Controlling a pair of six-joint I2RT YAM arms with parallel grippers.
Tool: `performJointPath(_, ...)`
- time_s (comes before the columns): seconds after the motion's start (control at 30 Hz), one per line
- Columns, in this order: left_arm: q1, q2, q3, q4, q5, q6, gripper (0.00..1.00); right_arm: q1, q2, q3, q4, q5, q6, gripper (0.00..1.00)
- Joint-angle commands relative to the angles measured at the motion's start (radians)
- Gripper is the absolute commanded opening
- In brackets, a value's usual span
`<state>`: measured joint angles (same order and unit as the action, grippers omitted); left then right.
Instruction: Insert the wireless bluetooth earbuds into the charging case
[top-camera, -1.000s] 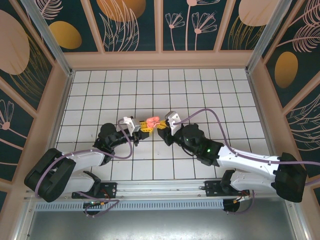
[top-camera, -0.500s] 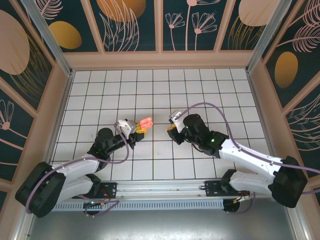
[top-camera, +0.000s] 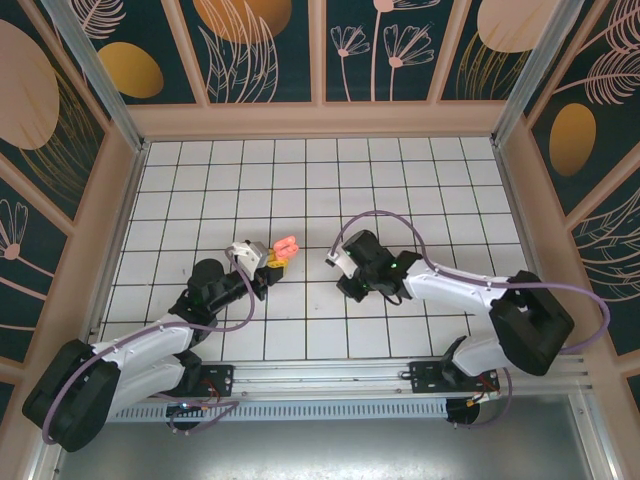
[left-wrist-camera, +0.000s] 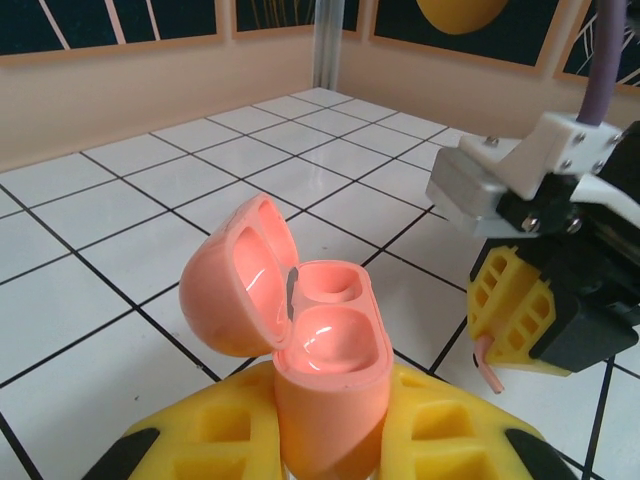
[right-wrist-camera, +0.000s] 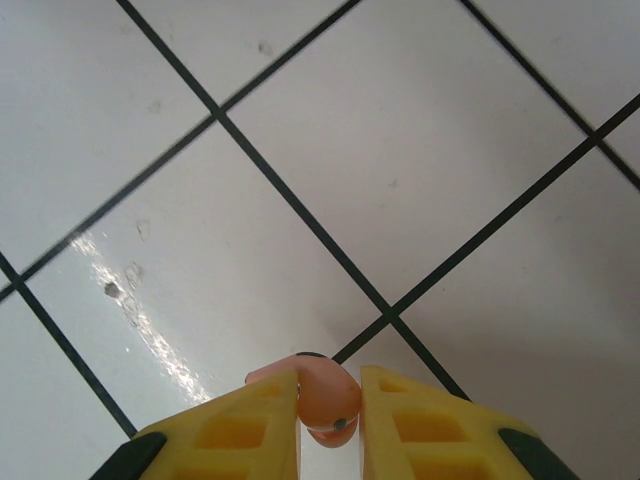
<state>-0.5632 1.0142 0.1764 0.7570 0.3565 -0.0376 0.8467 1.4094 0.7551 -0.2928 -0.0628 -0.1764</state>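
The coral charging case (left-wrist-camera: 330, 400) stands upright between my left gripper's yellow fingers (left-wrist-camera: 215, 425), which are shut on its body. Its lid (left-wrist-camera: 235, 290) is hinged open to the left, and both wells look empty. From above, the case (top-camera: 286, 245) sits at the tip of my left gripper (top-camera: 275, 258). My right gripper (right-wrist-camera: 330, 415) points down at the white tiles and is shut on one salmon-pink earbud (right-wrist-camera: 325, 392). In the left wrist view that gripper (left-wrist-camera: 510, 315) hangs to the right of the case, apart from it, with the earbud's stem (left-wrist-camera: 487, 370) poking out below.
White tiled floor (top-camera: 450, 200) with dark grout lines stretches all around. Peach walls (top-camera: 320, 120) enclose it at the back and sides. The right arm's purple cable (top-camera: 400, 225) loops above its wrist.
My right gripper has drawn back from the case toward the lower right and turned down at the floor, still holding the earbud. The left gripper with the case has shifted slightly left.
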Motion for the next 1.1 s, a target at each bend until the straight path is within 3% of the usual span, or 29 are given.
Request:
performJointPath(0.0,-0.003,-0.014,-0.003,-0.002,-0.010,0.010,0.15,-0.006,0.034,0.042,-0.079,-0.019,-0.063,0.19)
performJointPath(0.23,-0.003,-0.014,-0.003,-0.004,-0.008,0.010,0.15,-0.006,0.092,0.072,-0.175,0.005,-0.099,0.19)
performJointPath(0.57,-0.003,-0.018,-0.001,-0.009,-0.008,0.011,0.15,-0.006,0.147,0.080,-0.176,0.007,-0.104,0.21)
performJointPath(0.8,-0.003,-0.013,0.004,-0.007,-0.007,0.014,0.15,-0.006,0.144,0.104,-0.185,0.009,-0.081,0.33)
performJointPath(0.97,-0.003,-0.001,0.014,-0.010,0.001,0.018,0.15,-0.012,0.078,0.152,-0.219,0.043,0.017,0.35)
performJointPath(1.07,-0.002,0.000,0.017,-0.015,0.002,0.021,0.15,-0.025,0.059,0.217,-0.282,0.093,0.208,0.35)
